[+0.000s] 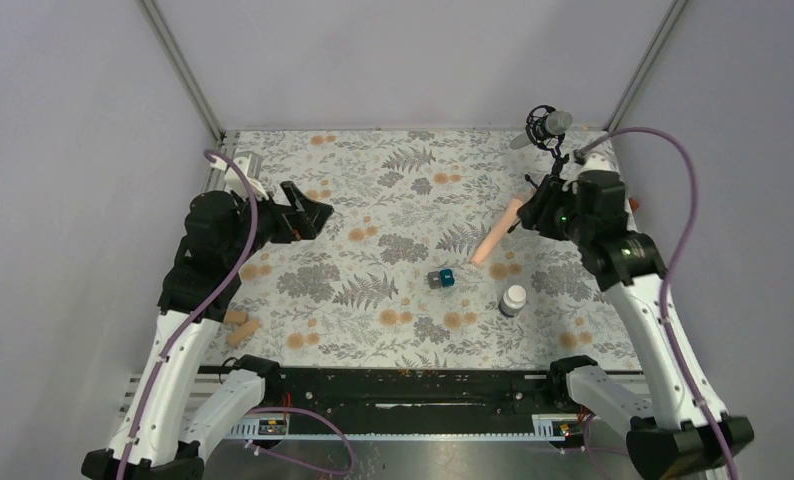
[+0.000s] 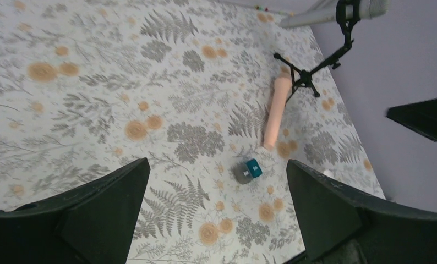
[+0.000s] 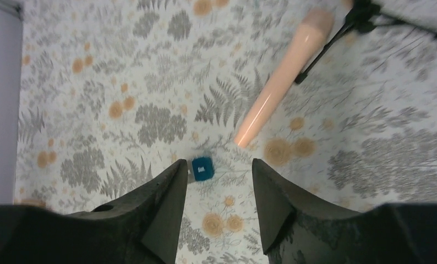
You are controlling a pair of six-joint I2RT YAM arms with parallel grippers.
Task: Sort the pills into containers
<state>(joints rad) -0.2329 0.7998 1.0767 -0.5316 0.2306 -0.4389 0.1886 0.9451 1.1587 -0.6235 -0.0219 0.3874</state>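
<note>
The left gripper (image 1: 308, 215) hangs wide apart and the right gripper (image 1: 529, 212) half apart, both empty. The teal box (image 1: 441, 278) sits mid-surface (image 1: 393, 180), with the white bottle (image 1: 513, 299) near it. The two peach pieces (image 1: 239, 325) by the left arm are likely blocks. Straddle one squarely before closing. The bottle's label is too small to read.

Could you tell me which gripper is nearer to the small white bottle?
Right. The right gripper hovers just behind the white bottle, slightly to its right. The left gripper hangs far off across the table, on the left side.
</note>
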